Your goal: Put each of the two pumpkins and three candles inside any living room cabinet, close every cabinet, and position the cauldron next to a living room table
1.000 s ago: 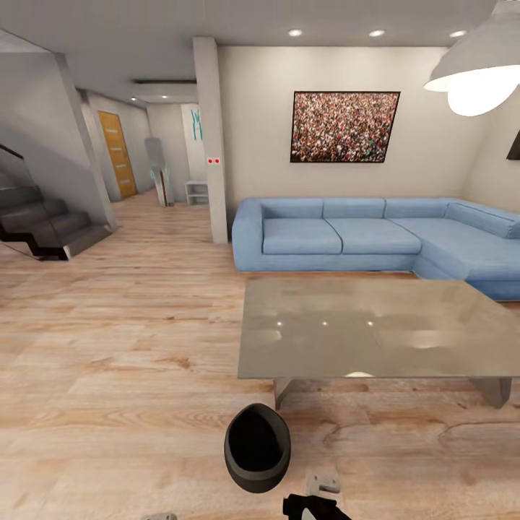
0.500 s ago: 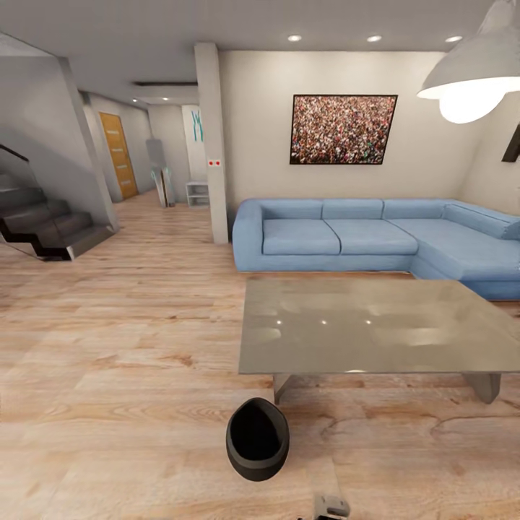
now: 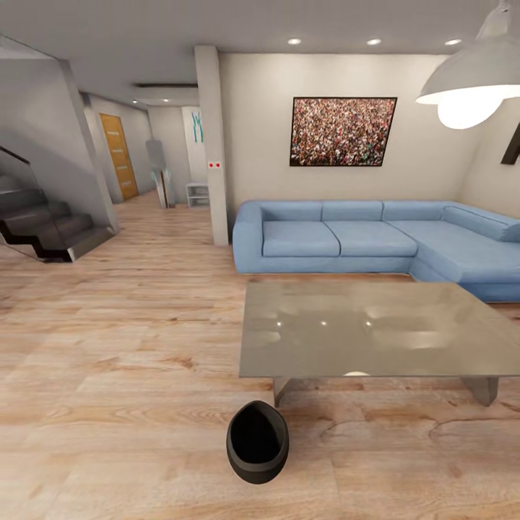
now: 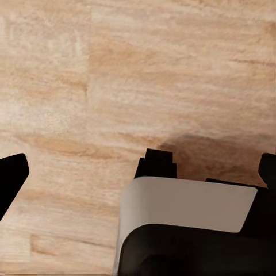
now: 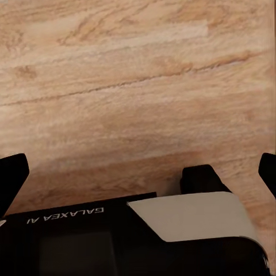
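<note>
Head view: the cauldron [image 3: 258, 442] stands upright on the wooden floor [image 3: 123, 361], mouth open upward, interior dark. It sits just near of the desk [image 3: 361, 328], close to that desk's near-left leg [image 3: 283, 390], apart from it and not under the top. The desk top is glossy grey and reflects ceiling lights; nothing rests on it. A second leg [image 3: 482, 390] shows at its near-right.

Far of the desk, a blue corner sofa [image 3: 347, 238] runs along the far wall and turns toward the right. A framed picture [image 3: 342, 131] hangs above it. A pendant lamp [image 3: 469, 79] hangs at upper right. A pillar [image 3: 211, 144] stands left of the sofa; a staircase [image 3: 43, 224] lies at far left, with a wooden door [image 3: 117, 155] down the hallway.

Left wrist view: the left gripper [image 4: 138, 172] hangs over bare floor boards [image 4: 144, 75]; its dark fingers [image 4: 11, 175] sit at opposite edges, spread wide apart, holding nothing.

Right wrist view: the right gripper [image 5: 138, 172] likewise faces bare floor [image 5: 138, 75], fingers [image 5: 11, 175] wide apart, nothing between them.
</note>
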Robot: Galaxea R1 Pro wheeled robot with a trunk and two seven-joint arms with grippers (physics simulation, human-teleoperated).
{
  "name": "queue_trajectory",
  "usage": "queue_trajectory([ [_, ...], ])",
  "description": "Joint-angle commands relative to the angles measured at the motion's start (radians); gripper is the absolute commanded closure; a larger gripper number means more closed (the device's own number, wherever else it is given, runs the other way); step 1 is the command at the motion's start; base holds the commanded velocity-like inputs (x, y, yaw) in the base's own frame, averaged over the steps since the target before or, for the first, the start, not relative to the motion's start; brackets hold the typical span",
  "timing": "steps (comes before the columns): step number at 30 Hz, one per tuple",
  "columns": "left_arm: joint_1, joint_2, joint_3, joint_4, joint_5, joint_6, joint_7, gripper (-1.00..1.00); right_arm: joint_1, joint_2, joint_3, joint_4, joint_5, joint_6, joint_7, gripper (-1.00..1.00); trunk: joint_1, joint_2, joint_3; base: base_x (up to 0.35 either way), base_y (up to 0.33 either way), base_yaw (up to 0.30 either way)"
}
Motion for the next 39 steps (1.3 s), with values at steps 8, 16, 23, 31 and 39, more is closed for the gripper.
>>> queue_trajectory([
  [8,0.069,0.029,-0.001,0.009,0.000,-0.095,0.000,-1.00,0.043,0.000,0.001,0.075,0.000,-0.116,0.000,-1.00,-0.031,0.056,0.025,0.000,0.000,0.000],
  [16,0.093,0.047,-0.001,0.011,0.000,-0.114,0.000,-1.00,0.081,-0.005,0.002,0.087,0.000,-0.186,0.001,-1.00,-0.061,0.112,0.050,0.000,0.000,0.000],
  [23,0.118,0.047,-0.002,0.011,-0.001,-0.124,0.000,-1.00,0.157,-0.070,0.001,0.091,0.004,-0.303,-0.001,-1.00,-0.088,0.161,0.072,0.000,0.000,0.000],
  [31,0.136,0.049,-0.003,0.011,-0.001,-0.123,0.000,-1.00,0.227,-0.167,0.003,0.134,0.007,-0.315,-0.001,-1.00,-0.119,0.217,0.097,0.000,0.000,0.000],
  [39,0.164,0.049,-0.003,0.011,0.000,-0.125,0.000,-1.00,0.239,-0.165,0.004,0.137,0.005,-0.320,-0.001,-1.00,-0.150,0.273,0.122,0.000,0.000,0.000],
])
